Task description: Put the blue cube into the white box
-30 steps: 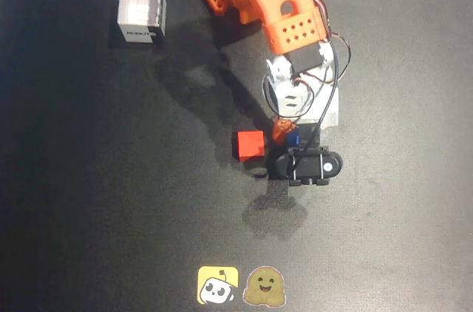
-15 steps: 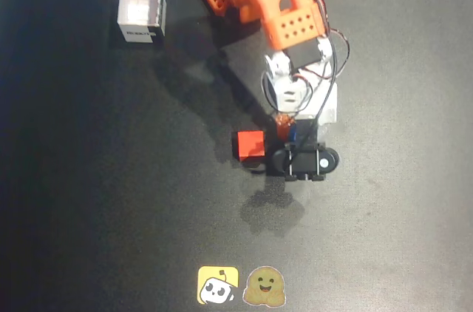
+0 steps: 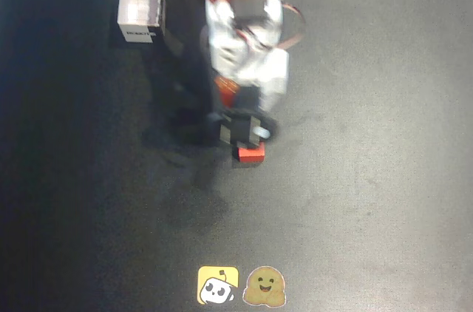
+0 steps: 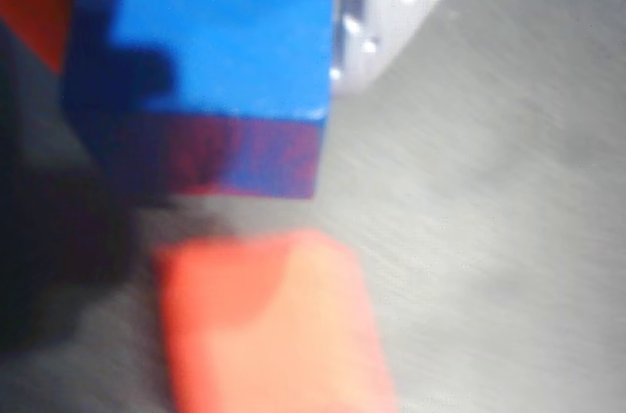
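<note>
I've got the gripper (image 4: 196, 70) closed on the blue cube (image 4: 220, 51): in the wrist view it sits pinned between an orange-red finger on the left and a pale one (image 4: 391, 2) on the right, clear of the surface, with the red cube (image 4: 269, 330) blurred below it. So I read this as the carry step: pick done, drop not yet done. In the overhead view the gripper (image 3: 240, 109) hangs over the middle of the black mat (image 3: 384, 201), toward its far edge, and the arm's body covers the blue cube completely, so that view alone wouldn't tell me I have it. What it does give me is the layout: the red cube (image 3: 250, 152) pokes out from under the wrist camera housing (image 3: 240, 129), and the white box (image 3: 140, 10) stands near the mat's far-left corner, well apart from the gripper, open top up, dark label on its near side. Next move as I judge it: swing left and toward the far edge, centre over the box opening, keep enough height to clear the thin walls, then release. Main risk is clipping a wall and shoving the light box. Two stickers (image 3: 242, 285) at the near edge are irrelevant.
</note>
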`<state>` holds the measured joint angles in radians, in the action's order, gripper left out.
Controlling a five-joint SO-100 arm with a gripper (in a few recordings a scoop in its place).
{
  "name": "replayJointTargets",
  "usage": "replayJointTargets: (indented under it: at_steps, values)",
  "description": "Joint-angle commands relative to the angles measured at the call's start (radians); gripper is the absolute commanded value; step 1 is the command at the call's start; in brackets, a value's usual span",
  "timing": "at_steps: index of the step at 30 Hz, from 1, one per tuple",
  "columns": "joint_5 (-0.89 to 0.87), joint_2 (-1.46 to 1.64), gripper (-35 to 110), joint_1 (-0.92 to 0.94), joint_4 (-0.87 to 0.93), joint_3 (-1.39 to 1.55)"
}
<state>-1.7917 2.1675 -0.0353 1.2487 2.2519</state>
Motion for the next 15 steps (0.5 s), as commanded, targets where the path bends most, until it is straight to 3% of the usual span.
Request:
replayJointTargets:
  at_steps: [1, 15]
  values:
    - [0.058, 0.104, 0, 0.091, 0.094, -0.035]
    - [0.411, 0.477, 0, 0.621, 0.272, 0.086]
